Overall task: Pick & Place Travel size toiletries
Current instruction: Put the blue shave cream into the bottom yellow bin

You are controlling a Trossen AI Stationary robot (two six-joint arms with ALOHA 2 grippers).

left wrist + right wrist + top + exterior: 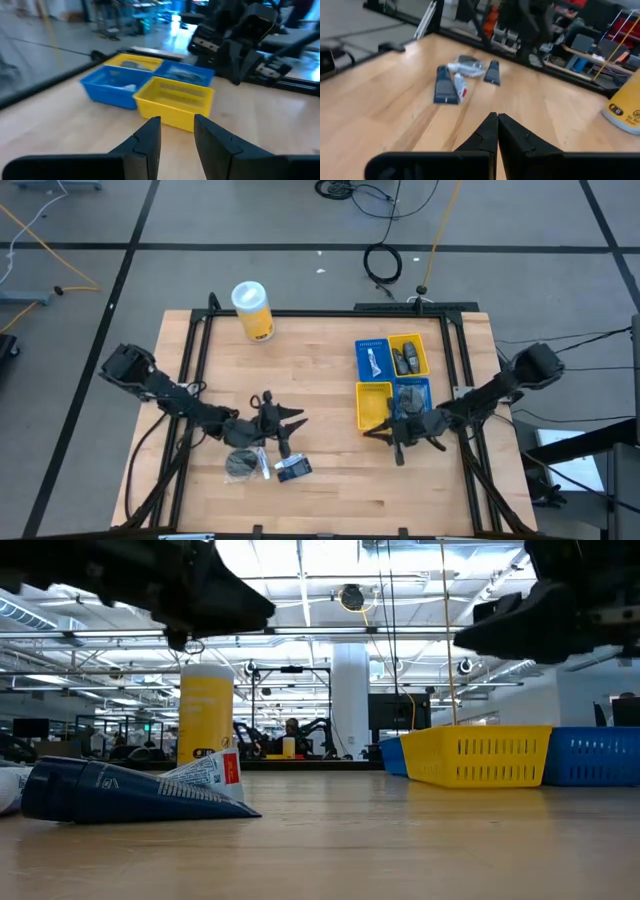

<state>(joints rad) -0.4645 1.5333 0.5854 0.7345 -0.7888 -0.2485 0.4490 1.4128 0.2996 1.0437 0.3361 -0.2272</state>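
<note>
Several travel toiletries lie loose on the wooden table near its front left. They are a grey round pouch (240, 463), two thin white tubes (265, 468), a dark blue packet (294, 469) and another dark packet (492, 73). They also show in the right wrist view, where the blue packet (442, 85) lies beside a white tube (459, 86). My left gripper (296, 420) is open and empty, just above and behind them, pointing at the tray. My right gripper (374, 432) is shut and empty, in front of the tray, pointing at the toiletries.
A blue-and-yellow four-compartment tray (375, 408) stands at the right rear; three compartments hold small items and the near yellow one (172, 102) looks empty. A tall yellow canister (253, 310) with a white lid stands at the far left. A black frame edges the table.
</note>
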